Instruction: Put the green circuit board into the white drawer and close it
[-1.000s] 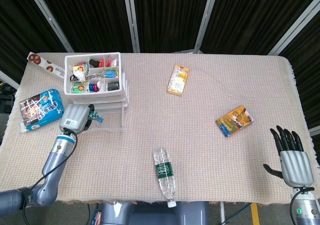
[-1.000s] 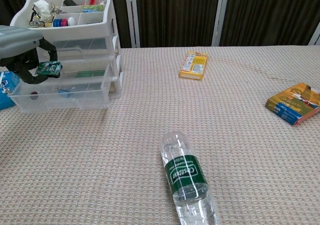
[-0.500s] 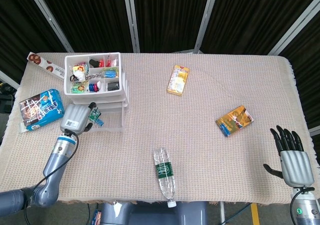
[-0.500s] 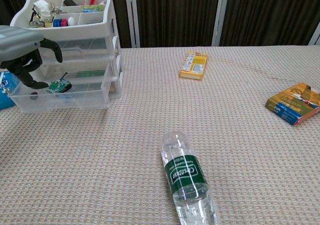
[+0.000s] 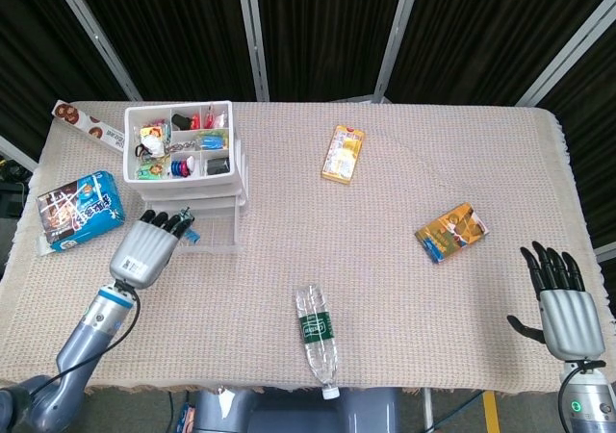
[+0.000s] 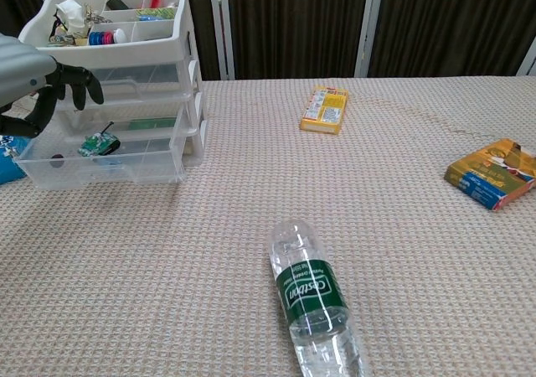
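The small green circuit board (image 6: pixel 97 145) now lies loose in the pulled-out bottom tray of the white plastic drawer unit (image 6: pixel 142 75). The left robot hand (image 5: pixel 146 249) has let go and drawn back, fingers apart, empty. The right robot hand (image 5: pixel 563 303) stays spread open, far from the drawer unit.

This looks like a robot lab set up for staged trials. Black curtains (image 5: pixel 318 29) with pale metal posts (image 5: pixel 252 35) close off the space behind a counter (image 5: pixel 385 279) covered in beige woven cloth. Unrelated props lie well apart on it: a water bottle (image 6: pixel 314 302), snack packets (image 5: pixel 344 153), and a white drawer unit (image 6: pixel 117 100) holding small oddments.
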`<state>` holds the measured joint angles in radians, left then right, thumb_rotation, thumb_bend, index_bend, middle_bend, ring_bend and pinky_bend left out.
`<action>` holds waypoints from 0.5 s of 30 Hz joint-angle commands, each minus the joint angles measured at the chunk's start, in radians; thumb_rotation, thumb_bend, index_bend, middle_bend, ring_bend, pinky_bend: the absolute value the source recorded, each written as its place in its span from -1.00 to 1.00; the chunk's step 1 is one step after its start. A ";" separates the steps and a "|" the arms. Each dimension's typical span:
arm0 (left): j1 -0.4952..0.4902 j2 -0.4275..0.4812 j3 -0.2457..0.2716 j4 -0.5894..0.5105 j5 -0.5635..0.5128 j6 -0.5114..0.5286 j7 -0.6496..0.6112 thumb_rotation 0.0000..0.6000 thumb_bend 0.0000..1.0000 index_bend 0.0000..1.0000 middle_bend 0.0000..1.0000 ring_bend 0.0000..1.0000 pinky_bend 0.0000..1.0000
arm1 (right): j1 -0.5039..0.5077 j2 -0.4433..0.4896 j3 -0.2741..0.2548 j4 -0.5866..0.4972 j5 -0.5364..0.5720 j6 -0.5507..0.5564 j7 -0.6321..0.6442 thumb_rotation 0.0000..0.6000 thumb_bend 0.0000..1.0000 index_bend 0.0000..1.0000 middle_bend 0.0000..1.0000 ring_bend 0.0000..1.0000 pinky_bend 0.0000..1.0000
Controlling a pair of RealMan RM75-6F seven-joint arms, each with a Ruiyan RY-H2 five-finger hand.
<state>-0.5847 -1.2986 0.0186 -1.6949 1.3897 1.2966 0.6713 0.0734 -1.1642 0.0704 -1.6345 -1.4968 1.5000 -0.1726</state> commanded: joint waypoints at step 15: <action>0.013 0.072 0.239 0.267 0.470 -0.065 0.047 1.00 1.00 -0.62 -1.00 -1.00 -0.86 | -0.001 -0.001 0.003 -0.002 0.005 0.002 -0.005 1.00 -1.00 -0.89 -1.00 -1.00 -1.00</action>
<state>-0.5641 -1.2324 0.2518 -1.4365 1.8529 1.2472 0.7088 0.0723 -1.1656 0.0729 -1.6362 -1.4917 1.5016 -0.1774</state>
